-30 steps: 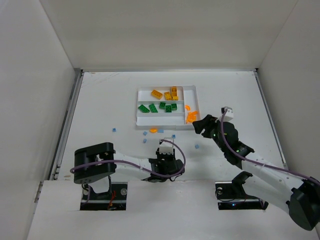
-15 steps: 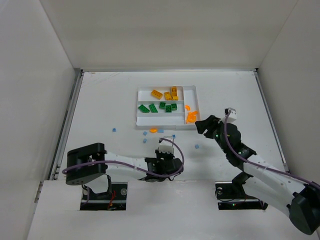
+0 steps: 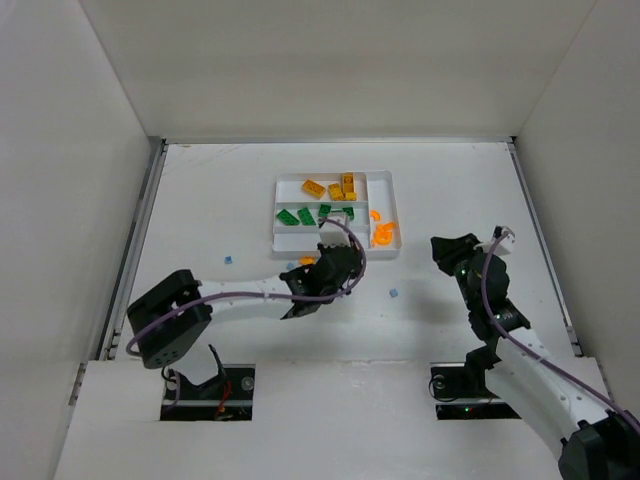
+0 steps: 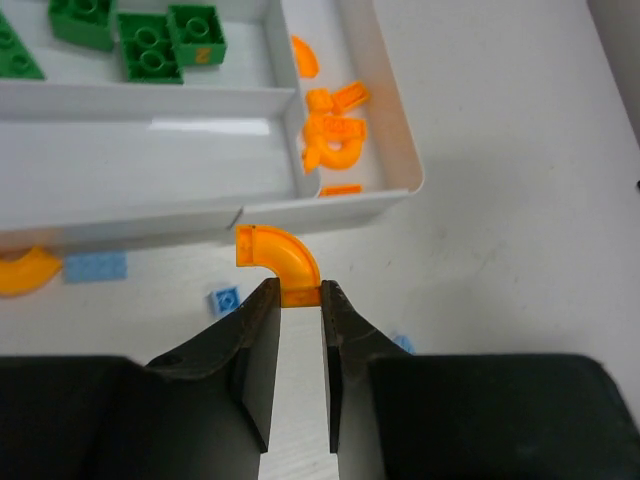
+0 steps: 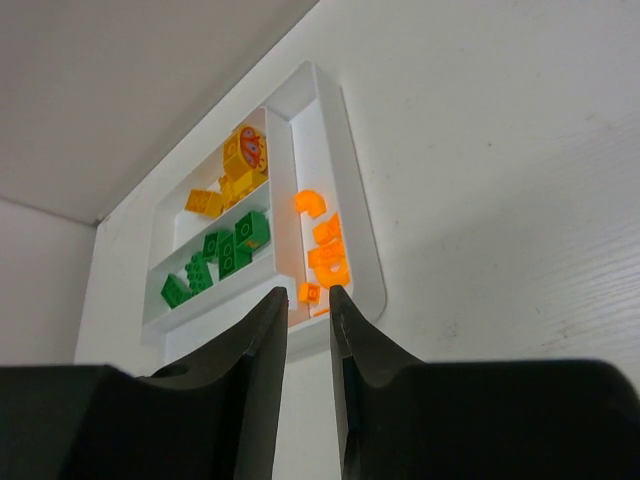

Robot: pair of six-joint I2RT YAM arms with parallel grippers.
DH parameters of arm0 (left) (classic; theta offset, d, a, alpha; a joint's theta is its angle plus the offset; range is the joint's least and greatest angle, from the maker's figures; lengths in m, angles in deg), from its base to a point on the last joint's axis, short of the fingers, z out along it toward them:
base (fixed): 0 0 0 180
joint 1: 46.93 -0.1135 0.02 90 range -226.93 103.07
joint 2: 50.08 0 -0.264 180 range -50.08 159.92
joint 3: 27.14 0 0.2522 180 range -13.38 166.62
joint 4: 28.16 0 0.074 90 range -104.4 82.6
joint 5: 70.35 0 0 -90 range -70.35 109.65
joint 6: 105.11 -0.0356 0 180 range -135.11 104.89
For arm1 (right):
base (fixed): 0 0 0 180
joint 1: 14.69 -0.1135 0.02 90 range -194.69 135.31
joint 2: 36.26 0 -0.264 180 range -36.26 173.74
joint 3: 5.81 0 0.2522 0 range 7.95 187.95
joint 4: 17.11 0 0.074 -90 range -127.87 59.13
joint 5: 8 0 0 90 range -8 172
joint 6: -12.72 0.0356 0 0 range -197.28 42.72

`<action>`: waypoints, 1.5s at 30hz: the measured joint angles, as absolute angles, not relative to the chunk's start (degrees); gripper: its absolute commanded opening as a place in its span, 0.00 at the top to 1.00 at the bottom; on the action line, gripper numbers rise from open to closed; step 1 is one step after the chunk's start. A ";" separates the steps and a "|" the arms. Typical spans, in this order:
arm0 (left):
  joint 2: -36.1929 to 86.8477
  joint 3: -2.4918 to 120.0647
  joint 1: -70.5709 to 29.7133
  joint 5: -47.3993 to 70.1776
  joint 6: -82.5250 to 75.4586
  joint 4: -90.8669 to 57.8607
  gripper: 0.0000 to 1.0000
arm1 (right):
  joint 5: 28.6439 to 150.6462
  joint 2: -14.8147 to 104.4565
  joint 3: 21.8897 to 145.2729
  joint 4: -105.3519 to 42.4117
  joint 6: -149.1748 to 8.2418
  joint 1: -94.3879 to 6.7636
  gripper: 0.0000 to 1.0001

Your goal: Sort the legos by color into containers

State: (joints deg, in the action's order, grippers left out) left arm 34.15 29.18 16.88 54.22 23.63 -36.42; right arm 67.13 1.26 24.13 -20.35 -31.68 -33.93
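- My left gripper [image 4: 298, 300] is closing down to a narrow gap, and it is pinching one end of the orange curved piece [image 4: 275, 262] between the two tips.
- The piece is sticking out ahead of my fingers [image 4: 255, 340], its arc bending away to the left, so its free end is leading toward the tray.
- It is probably riding clear of the tabletop, though from the wrist view I cannot judge the height.
- Just beside me on the table, a light blue brick [image 4: 95, 267] and a second orange arc [image 4: 25, 270] are lying loose outside the tray [image 4: 395, 195].
- The tray's near wall is sitting just beyond the piece, which is not yet over it.
- Beyond that wall, ahead and slightly right, the narrow vertical slot [image 4: 345, 40] is running lengthwise away from me, with the orange heap [image 4: 333, 135] in its near half.
- That is where I am aiming: forward and a touch right.
- My right gripper [image 5: 308, 300] is hanging well apart from the tray, fingers almost together, gripping nothing; my left is the nearer arm.
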 measured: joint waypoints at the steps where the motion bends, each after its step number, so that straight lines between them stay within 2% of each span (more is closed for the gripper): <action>1: 36.33 31.43 15.66 52.56 22.80 -37.40 0.87 | 67.50 1.30 24.11 -20.35 -31.37 -33.36 0.69; 6: 47.57 43.54 12.27 45.71 19.43 -40.70 0.87 | 68.81 2.00 24.07 -20.33 -30.91 -33.12 0.65; 11: 57.56 52.90 10.54 42.83 17.01 -41.12 0.82 | 69.12 2.33 24.07 -20.35 -30.91 -33.14 0.64; 13: 60.64 55.15 10.04 42.35 16.66 -40.90 0.77 | 69.18 2.11 24.07 -20.37 -30.91 -33.14 0.64; 18: 63.98 57.05 9.25 42.09 16.00 -39.52 0.56 | 69.21 0.65 24.04 -20.33 -30.89 -33.14 0.62; 22: 63.24 56.94 9.15 42.13 15.10 -39.44 0.52 | 69.60 1.02 24.07 -20.33 -30.91 -33.38 0.63; 25: 59.33 54.01 9.15 42.00 14.47 -39.55 0.54 | 69.69 2.96 24.09 -20.00 -31.37 -35.09 0.70; 31: 40.07 37.71 7.46 42.09 14.06 -41.86 0.58 | 70.91 14.20 27.39 -19.19 -34.93 -46.94 0.72; 36: 22.28 21.03 3.53 44.14 14.51 -42.61 0.57 | 71.52 27.25 34.19 -17.25 -38.52 -57.36 0.65; 41: 10.56 9.77 -0.60 45.71 16.13 -40.07 0.57 | 71.31 38.76 40.50 -15.61 -40.03 -63.17 0.59; 42: 8.88 8.11 -1.30 45.91 16.50 -39.81 0.57 | 71.13 40.64 41.64 -15.52 -40.09 -63.72 0.60; 45: 5.08 4.27 -3.03 46.13 17.27 -39.06 0.57 | 70.34 45.87 45.33 -15.52 -40.24 -65.03 0.80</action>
State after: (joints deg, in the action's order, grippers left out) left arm 5.08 4.27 -3.03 46.13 17.27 -39.06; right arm 70.34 45.87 45.33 -15.52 -40.24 -65.03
